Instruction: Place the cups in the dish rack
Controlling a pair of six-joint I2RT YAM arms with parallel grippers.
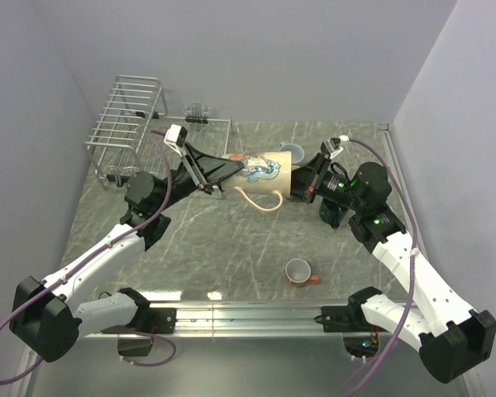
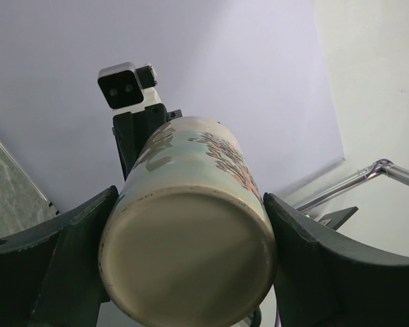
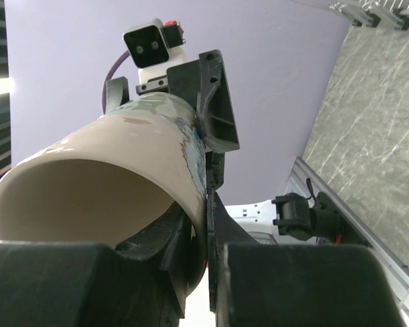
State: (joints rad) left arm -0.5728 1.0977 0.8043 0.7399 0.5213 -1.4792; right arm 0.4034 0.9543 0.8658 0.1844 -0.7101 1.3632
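Above the middle of the table, the beige mug lies on its side in the air, held between the two arms. Its mouth faces the right gripper and its flat base faces the left gripper. The handle sticks out towards the front of the table, and a blue-green print runs along the mug's wall.

From the right wrist view, the right gripper's jaws stand nearly together, pinching the mug's rim: one finger sits inside the mouth and the other against the outer wall.

From the left wrist view, the left gripper's jaws stand wide around the base end of the mug, one dark finger on each side, both lying against the glazed wall (no gap shows on either side). So the mug is gripped at both ends.

At the far left corner stands the dish rack, well apart from the mug, and I see no cup in it. A small orange-red cup rests on the table near the front rail, mouth turned upward, apart from both arms. Just behind the held mug a pale blue cup shows only its rim.
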